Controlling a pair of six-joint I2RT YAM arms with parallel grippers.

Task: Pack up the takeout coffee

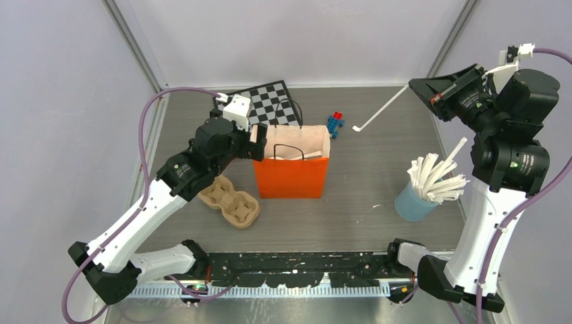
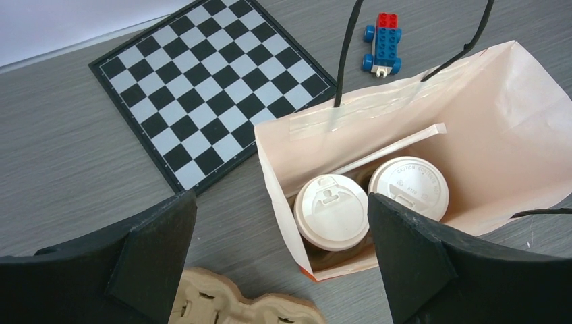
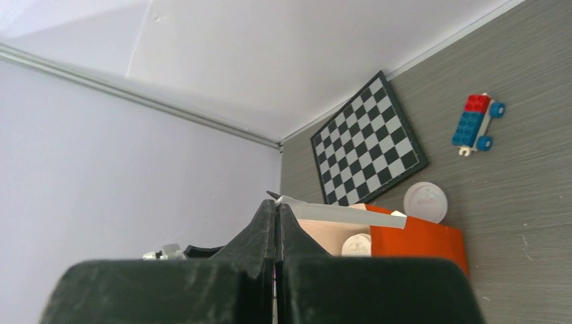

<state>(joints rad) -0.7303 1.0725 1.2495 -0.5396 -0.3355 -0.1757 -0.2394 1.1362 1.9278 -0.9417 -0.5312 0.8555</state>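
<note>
Two takeout coffee cups with white lids (image 2: 332, 212) (image 2: 409, 187) stand side by side inside the orange paper bag (image 1: 290, 177). A wrapped straw (image 2: 391, 147) leans across the bag behind them. My left gripper (image 2: 283, 270) hangs open over the bag's left rim and holds nothing; one finger (image 2: 155, 250) is outside the bag and the other (image 2: 411, 256) is over the cups. My right gripper (image 1: 415, 86) is raised at the far right, shut on a white wrapped straw (image 1: 379, 109) that slants down toward the table. In the right wrist view the straw (image 3: 344, 214) sticks out past the closed tips.
A tan pulp cup tray (image 1: 229, 200) lies left of the bag. A checkerboard (image 1: 266, 101) and a blue-and-red toy car (image 1: 335, 123) sit behind it. A pale blue tumbler (image 1: 413, 202) full of wrapped straws stands at the right.
</note>
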